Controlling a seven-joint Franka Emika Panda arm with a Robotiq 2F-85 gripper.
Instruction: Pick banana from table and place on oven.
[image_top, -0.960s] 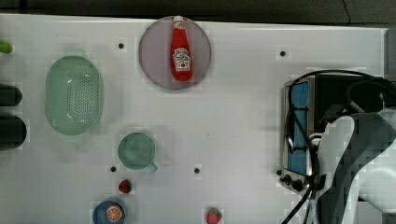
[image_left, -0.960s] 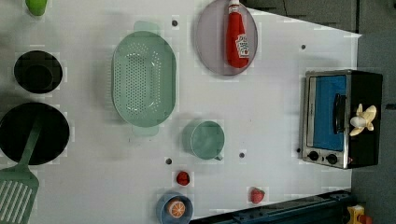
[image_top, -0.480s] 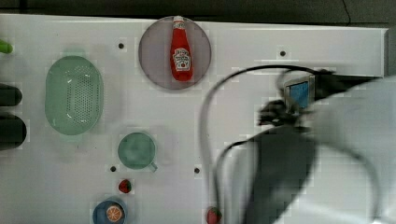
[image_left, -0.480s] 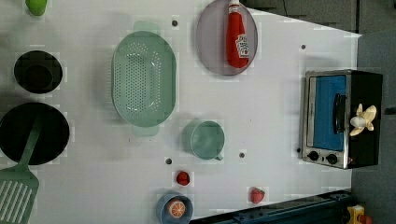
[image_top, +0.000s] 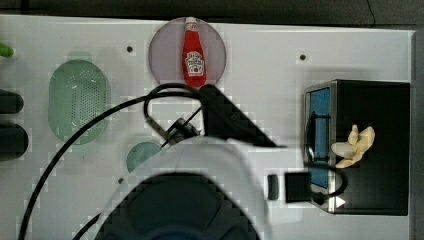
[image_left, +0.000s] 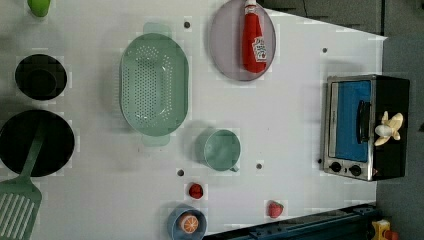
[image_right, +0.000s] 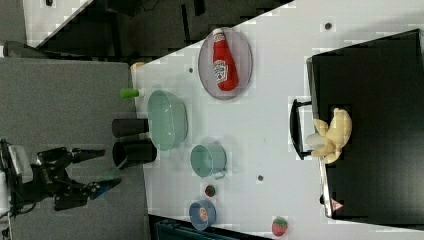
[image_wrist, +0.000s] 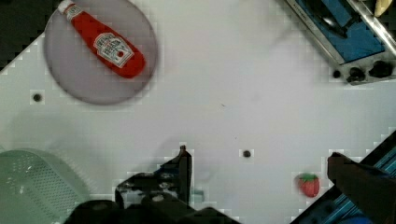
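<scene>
Moved: since the earlier frames the arm (image_top: 190, 200) has swung from beside the oven toward the middle of the bench in the top view; the banana, oven and dishes lie as before.
Arm: its white and black body covers the lower middle of the top view, with black cables looping off toward the top view's left.
Gripper: seen in the wrist view (image_wrist: 261, 175), jaws spread as wide as they go, with nothing between them; one dark finger (image_wrist: 184, 165) stands over bare bench, the other finger (image_wrist: 359, 179) sits at the picture's edge.
Strawberry: a small red one (image_wrist: 308, 184) lies on the bench between the two fingers, touching neither.
Bench: white top (image_left: 290, 120) with a few small dark holes.
Cup: green, with a handle (image_left: 220, 149), near the bench's middle in the left view.
Colander: pale green, oval (image_left: 154, 85), just beside the cup toward the left view's left.
Small bowl: blue, holding an orange slice (image_left: 187, 224), at the left view's lower edge.
Plate: grey and round (image_top: 165, 50), at the bench's far edge in the top view.
Ketchup bottle: red (image_top: 193, 60), lying flat on the plate.
Oven: black top, blue glass door (image_left: 367, 127), at the left view's right end of the bench.
Banana: pale yellow (image_top: 355, 146), resting on the oven's black top close to the door edge, well apart from the gripper.
</scene>
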